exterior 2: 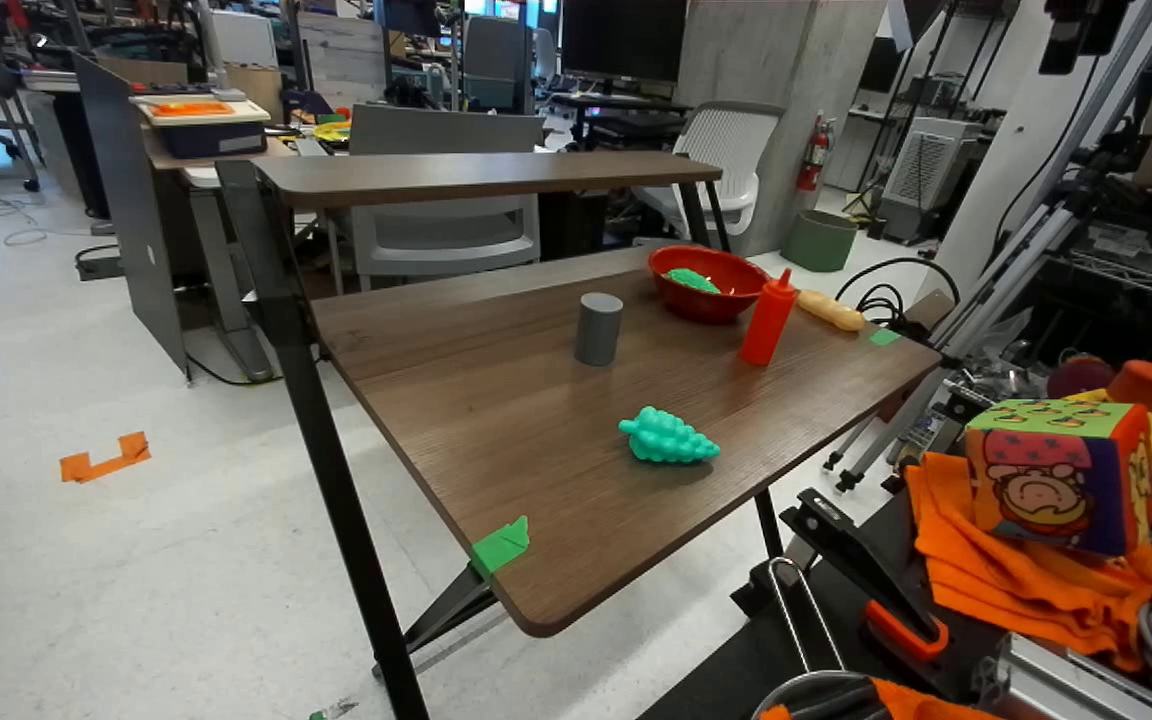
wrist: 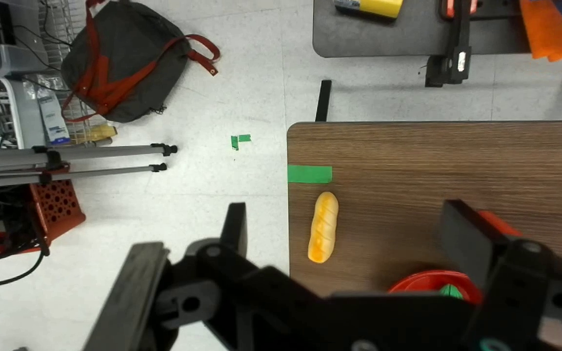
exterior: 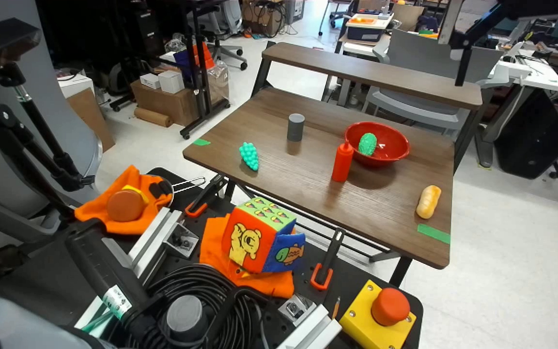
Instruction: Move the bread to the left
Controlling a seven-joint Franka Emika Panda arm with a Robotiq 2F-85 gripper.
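Observation:
The bread [wrist: 323,227] is a small oblong yellow-orange loaf lying on the brown table [wrist: 408,156], near the table's edge and a strip of green tape. It also shows in both exterior views, at the right end of the table [exterior: 428,201] and to the right of the red bottle [exterior 2: 831,310]. My gripper [wrist: 346,209] is open and empty in the wrist view, high above the table. The bread shows between the fingers, closer to the left one. Part of the gripper shows at the top right in an exterior view [exterior: 462,68].
A red bowl [exterior: 400,151] holds a green object [exterior: 367,144]. A red bottle [exterior: 342,164] stands beside it. A grey cylinder [exterior 2: 598,330] and a teal grape-like object [exterior 2: 669,437] are on the table. A raised shelf [exterior: 371,72] runs along the table's back.

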